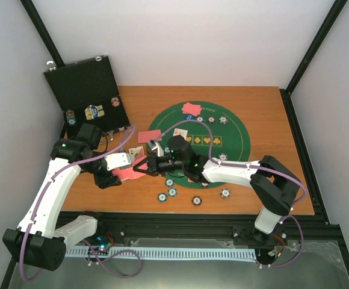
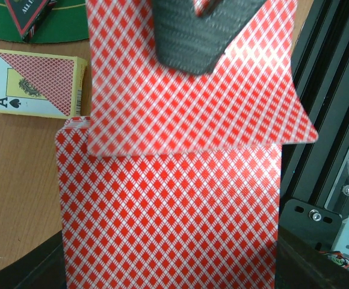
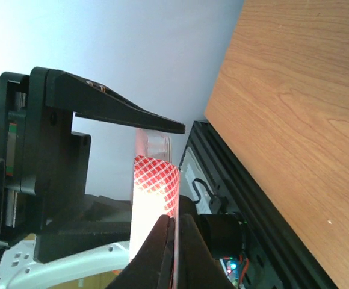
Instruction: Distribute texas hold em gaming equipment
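Note:
In the left wrist view a deck of red-backed playing cards (image 2: pixel 168 217) fills the middle of the frame between my left jaws. The top card (image 2: pixel 192 102) lies skewed, with a dark finger of the right gripper (image 2: pixel 189 36) on its far end. From above, my left gripper (image 1: pixel 118 174) holds that deck (image 1: pixel 126 173) over the table left of the green mat (image 1: pixel 222 158). My right gripper (image 1: pixel 140 167) meets it there. The right wrist view shows the right gripper (image 3: pixel 174 221) pinched shut on the thin edge of a card (image 3: pixel 156 180). Several poker chips (image 1: pixel 172 192) lie near the mat's front edge.
A black hinged case (image 1: pixel 84 90) stands open at the back left, with chips inside. A card box (image 2: pixel 36 90) lies by the mat, with a black triangle marker (image 2: pixel 29 17) beyond it. More red cards (image 1: pixel 191 109) rest at the mat's far side, and one card (image 1: pixel 148 136) lies left of it.

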Motion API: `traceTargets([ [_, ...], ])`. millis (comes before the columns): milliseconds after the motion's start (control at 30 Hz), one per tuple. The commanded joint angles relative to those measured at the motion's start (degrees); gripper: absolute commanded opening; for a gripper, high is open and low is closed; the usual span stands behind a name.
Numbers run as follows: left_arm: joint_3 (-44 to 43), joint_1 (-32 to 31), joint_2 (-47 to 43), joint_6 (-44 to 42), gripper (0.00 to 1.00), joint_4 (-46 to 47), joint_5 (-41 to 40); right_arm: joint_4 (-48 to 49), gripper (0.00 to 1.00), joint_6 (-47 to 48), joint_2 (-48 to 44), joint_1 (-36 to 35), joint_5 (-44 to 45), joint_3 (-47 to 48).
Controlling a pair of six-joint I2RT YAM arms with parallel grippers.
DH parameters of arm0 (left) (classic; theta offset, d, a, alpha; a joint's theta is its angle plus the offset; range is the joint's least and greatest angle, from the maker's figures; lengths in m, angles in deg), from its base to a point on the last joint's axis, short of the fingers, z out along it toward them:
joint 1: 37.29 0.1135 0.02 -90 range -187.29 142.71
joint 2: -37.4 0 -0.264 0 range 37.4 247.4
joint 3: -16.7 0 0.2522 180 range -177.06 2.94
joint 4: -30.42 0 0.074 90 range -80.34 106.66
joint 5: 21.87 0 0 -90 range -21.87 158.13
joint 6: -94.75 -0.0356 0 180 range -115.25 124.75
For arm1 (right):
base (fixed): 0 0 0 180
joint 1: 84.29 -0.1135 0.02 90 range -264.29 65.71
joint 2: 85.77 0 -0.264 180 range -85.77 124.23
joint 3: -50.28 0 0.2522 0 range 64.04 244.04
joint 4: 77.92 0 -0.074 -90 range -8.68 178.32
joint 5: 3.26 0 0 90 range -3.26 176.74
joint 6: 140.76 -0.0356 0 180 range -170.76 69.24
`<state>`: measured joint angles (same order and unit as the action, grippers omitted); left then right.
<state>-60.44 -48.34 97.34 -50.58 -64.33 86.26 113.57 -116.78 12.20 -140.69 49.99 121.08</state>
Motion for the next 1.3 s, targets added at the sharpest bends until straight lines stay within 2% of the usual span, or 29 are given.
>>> traceTargets([
  [0,-1.8,-0.2,-0.3,-0.7,0.27,0.7,2.2,-7.3,0.03,3.2,-3.1,0.3,1.4,-1.2],
  [167,-2.0,-0.2,-0.3,-0.7,0.27,0.4,2.1,-17.7,0.03,9.6,-7.8,4.3,2.1,-0.7],
  [300,-2.4,-0.3,-0.3,-0.7,0.28,0.1,2.1,-37.4,0.03,21.9,-11.5,10.5,8.1,4.6],
  [333,-2.4,-0.2,-0.3,-0.6,0.28,0.1,2.2,-45.3,0.03,26.0,-11.5,12.0,11.0,7.8],
  [433,-2.3,-0.3,-0.2,-0.5,0.28,0.1,2.4,-58.4,0.03,36.7,-9.4,15.6,21.6,14.4],
  [600,-1.9,-0.2,-0.5,-0.4,0.28,0.1,2.1,-69.8,0.03,51.6,-0.8,16.3,47.2,24.8],
  [700,-2.1,-0.2,-0.4,-0.2,0.28,-0.1,2.0,-70.5,0.03,59.9,5.4,16.3,61.5,28.2],
  [900,-2.0,-0.2,0.0,0.1,0.28,0.0,2.3,-61.2,0.03,74.8,11.6,15.1,78.2,28.3],
  [1067,-2.5,-0.2,0.7,0.7,0.28,0.1,2.7,-52.0,0.03,82.9,14.9,14.8,80.3,28.3],
  [1267,-2.6,-0.2,0.9,0.4,0.28,0.2,1.7,-45.9,0.03,90.0,21.6,14.6,81.2,29.0],
])
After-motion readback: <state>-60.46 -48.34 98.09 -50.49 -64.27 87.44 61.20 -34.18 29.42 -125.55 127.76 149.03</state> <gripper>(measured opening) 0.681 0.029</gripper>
